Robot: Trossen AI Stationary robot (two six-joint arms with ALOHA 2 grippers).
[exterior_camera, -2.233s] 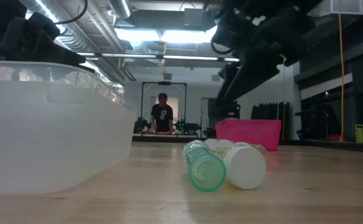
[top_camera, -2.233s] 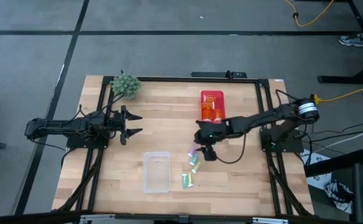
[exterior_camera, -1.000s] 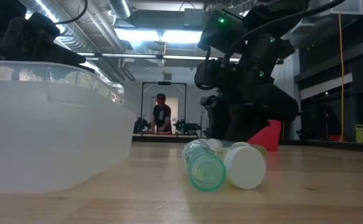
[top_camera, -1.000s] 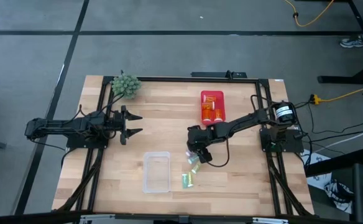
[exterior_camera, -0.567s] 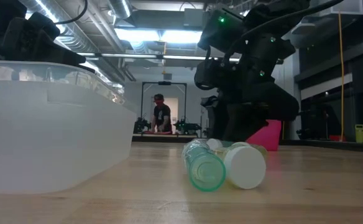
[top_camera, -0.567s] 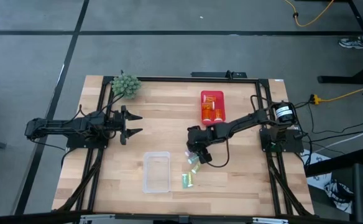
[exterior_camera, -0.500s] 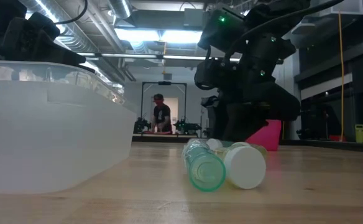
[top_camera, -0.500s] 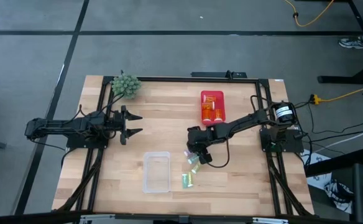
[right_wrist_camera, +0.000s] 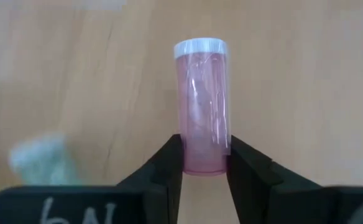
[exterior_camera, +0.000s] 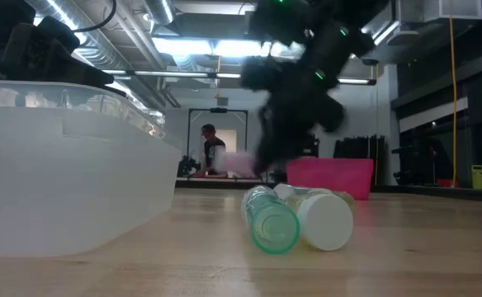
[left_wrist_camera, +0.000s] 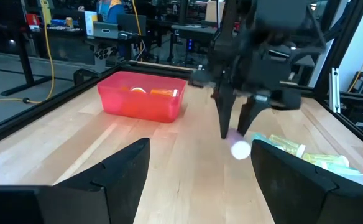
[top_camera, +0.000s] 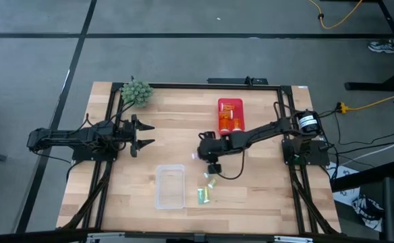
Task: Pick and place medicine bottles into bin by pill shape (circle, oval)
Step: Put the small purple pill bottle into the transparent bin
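My right gripper (top_camera: 206, 157) hangs over the middle of the table, shut on a pink medicine bottle (right_wrist_camera: 201, 106) with a white cap. This bottle shows as a pale spot (top_camera: 195, 156) in the high view. Two green bottles (top_camera: 212, 181) (top_camera: 202, 196) lie on their sides on the wood to the right of the clear bin (top_camera: 171, 187). In the low view a green bottle (exterior_camera: 270, 219) lies beside a white-capped one (exterior_camera: 324, 219). The red bin (top_camera: 230, 115) holds orange bottles. My left gripper (top_camera: 146, 135) waits open at the table's left. My right gripper pinches the pink bottle's base end (right_wrist_camera: 203, 158) between its two fingers, one on each side of the round wall. The bottle runs on past the fingertips, and its white cap (right_wrist_camera: 199, 48) points away from the gripper. The fingers (left_wrist_camera: 225, 124) point down, and the bottle is clear of the table.
A spiky green ball (top_camera: 135, 92) sits at the far left corner. Dark frame rails (top_camera: 109, 115) run along the table's left and right sides. Bare wood lies between the two arms. In the room behind the table a person (exterior_camera: 213, 153) stands.
My right gripper has risen and gone toward the table's left, away from the green bottles. The pink bottle that lay by those bottles has gone with it and is lifted clear of the table.
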